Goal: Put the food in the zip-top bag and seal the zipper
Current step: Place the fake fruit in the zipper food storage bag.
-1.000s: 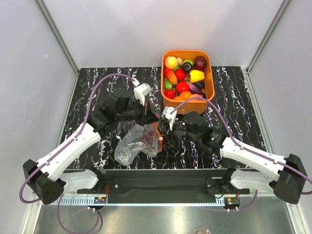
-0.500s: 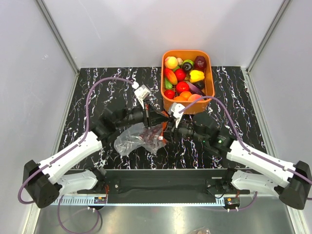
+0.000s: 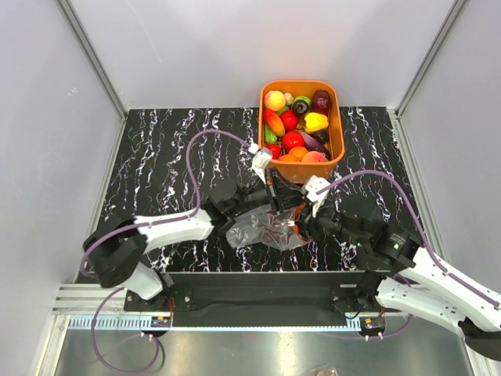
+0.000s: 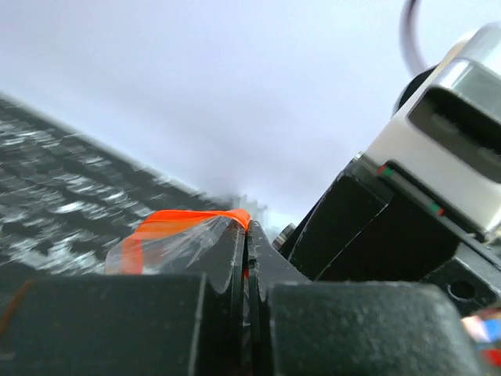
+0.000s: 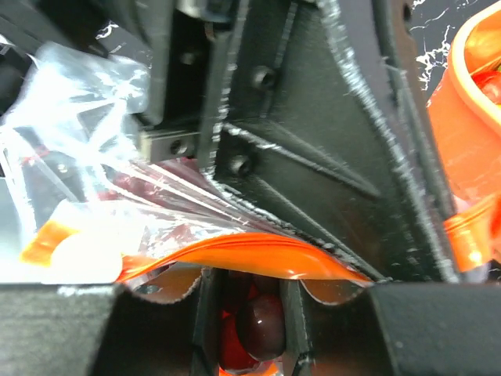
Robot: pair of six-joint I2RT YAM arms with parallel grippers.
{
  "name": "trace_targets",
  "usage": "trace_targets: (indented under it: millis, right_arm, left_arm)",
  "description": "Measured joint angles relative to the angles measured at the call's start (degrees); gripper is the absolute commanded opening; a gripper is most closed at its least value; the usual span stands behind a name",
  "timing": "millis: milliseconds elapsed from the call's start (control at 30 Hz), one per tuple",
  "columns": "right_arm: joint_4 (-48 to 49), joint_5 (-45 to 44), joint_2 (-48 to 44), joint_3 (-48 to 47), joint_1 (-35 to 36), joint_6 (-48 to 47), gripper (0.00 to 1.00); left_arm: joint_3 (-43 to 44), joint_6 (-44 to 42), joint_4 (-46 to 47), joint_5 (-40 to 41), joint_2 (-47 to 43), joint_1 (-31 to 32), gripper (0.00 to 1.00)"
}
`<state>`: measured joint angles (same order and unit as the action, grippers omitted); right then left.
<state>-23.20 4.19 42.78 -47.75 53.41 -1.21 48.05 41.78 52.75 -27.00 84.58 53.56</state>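
Note:
The clear zip-top bag [image 3: 258, 231] hangs crumpled above the black marble table between both grippers, with dark red food showing inside. My left gripper [image 3: 275, 197] is shut on the bag's red-orange zipper [image 4: 184, 223]; its jaws [image 4: 247, 235] meet with the strip pinched between them. My right gripper [image 3: 297, 227] is at the bag's right end. In the right wrist view the zipper [image 5: 258, 254] arches across just beyond my right gripper [image 5: 250, 294]. A dark purple grape [image 5: 260, 325] fills the narrow gap between the fingers, with red beside it.
The orange basket [image 3: 338, 133] stands just behind the grippers, holding several toy fruits and vegetables; its wall shows in the right wrist view [image 5: 470, 125]. The two grippers are almost touching: the left one's black body [image 5: 313, 133] fills the right wrist view.
Both grippers and the bag have moved to the right, toward the basket. The left arm has stretched out far across the table, and the bag is more bunched up.

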Motion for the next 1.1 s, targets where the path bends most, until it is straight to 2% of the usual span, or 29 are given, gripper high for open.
trace_targets:
  millis: [100, 167, 200, 267, 300, 367, 667, 867, 1000, 1100]
  right_arm:
    - [0.90, 0.50, -1.97, 2.08, 0.00, 1.05, 0.34]
    - [1.55, 1.25, -1.64, 2.45, 0.00, 1.53, 0.41]
    - [1.66, 1.53, -1.46, 2.47, 0.00, 1.73, 0.49]
    - [2.08, 1.84, -1.36, 2.91, 0.00, 2.03, 0.58]
    - [2.34, 2.01, -1.44, 3.17, 0.02, 2.29, 0.65]
    - [2.34, 2.58, -1.53, 3.21, 0.13, 2.56, 0.72]
    - [2.16, 1.99, -0.57, 2.49, 0.22, 4.28, 0.71]
    - [-0.59, -1.95, -1.75, 0.17, 0.22, 6.27, 0.57]
    - [-2.47, -5.29, -2.10, -2.78, 0.20, 8.33, 0.52]
    - [-3.72, -7.15, -2.19, -4.13, 0.20, 10.36, 0.54]
  left_arm:
    - [-0.26, 6.67, 8.98, -0.24, 4.59, 0.42, 0.00]
    - [-0.33, 11.23, 12.85, -0.11, 6.88, 0.39, 0.00]
    - [-0.66, 13.42, 14.36, 0.17, 7.78, 0.37, 0.00]
    - [-1.68, 16.33, 16.13, 1.44, 8.59, 0.24, 0.00]
    - [-2.25, 17.79, 16.72, 1.84, 8.81, 0.09, 0.00]
    - [-2.60, 19.98, 17.40, 2.82, 9.33, -0.04, 0.00]
    - [-2.60, 24.33, 17.64, 3.56, 8.87, -0.81, 0.00]
    - [-3.15, 25.53, 17.75, 1.09, 5.05, -2.99, 0.00]
    - [-5.81, 21.49, 17.38, -0.35, -1.14, -4.15, 0.00]
    - [-6.08, 15.28, 12.00, -0.68, -7.56, -4.22, 0.00]
